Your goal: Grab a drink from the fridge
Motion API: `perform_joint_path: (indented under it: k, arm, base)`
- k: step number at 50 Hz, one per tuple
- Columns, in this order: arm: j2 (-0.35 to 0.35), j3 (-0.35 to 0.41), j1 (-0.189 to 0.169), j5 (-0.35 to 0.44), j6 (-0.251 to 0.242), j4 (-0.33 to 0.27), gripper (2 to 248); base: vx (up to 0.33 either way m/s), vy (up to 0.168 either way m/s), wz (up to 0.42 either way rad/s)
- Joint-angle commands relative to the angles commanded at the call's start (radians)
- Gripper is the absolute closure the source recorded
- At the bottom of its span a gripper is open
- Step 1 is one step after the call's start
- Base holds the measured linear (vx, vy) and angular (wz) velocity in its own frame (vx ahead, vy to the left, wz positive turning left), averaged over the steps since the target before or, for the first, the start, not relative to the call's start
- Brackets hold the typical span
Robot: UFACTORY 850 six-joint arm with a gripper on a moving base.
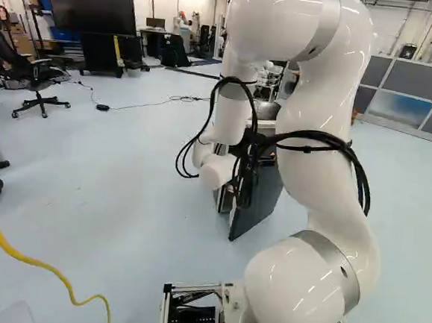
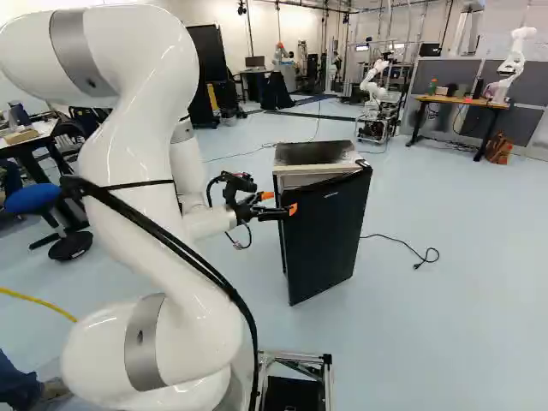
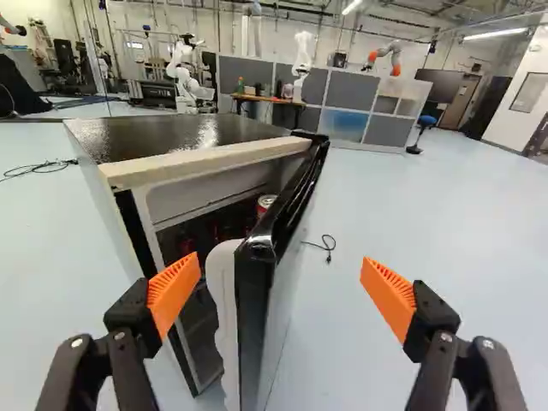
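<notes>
In the right base view, the gripper points to 3 o'clock, 2 fingers spread around the ajar door's edge; in the left, the arm blocks much of the fridge. Only the wrist view shows a can, inside, at 12 o'clock.

Fridge top: dark, glossy, streaked with reflections. Door: smooth black outer face; edge shiny, inner liner pale moulded plastic. Can on the shelf: shiny metal. Arm: smooth, glossy white shell, satin metallic-looking bands. Gripper: matt black fingers; orange pads matt, ribbed. Floor: smooth, faint sheen. Base frame: bare metal.
</notes>
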Motion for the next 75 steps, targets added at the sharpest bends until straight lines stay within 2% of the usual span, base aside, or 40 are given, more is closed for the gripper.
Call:
perform_joint_path:
  k: [13,30,55,75]
  arm:
    - [-0.015,-0.024,-0.019,0.019,0.0,0.02,3]
    - [-0.019,-0.032,-0.062,0.037,0.0,0.048,3]
    - [0.005,0.009,-0.147,0.038,0.0,0.077,3]
    - [0.018,0.031,-0.226,0.038,0.0,0.155,3]
  base:
    - [0.0,0.0,0.0]
    - [0.0,0.0,0.0]
    - [0.0,0.0,0.0]
    - [0.0,0.0,0.0]
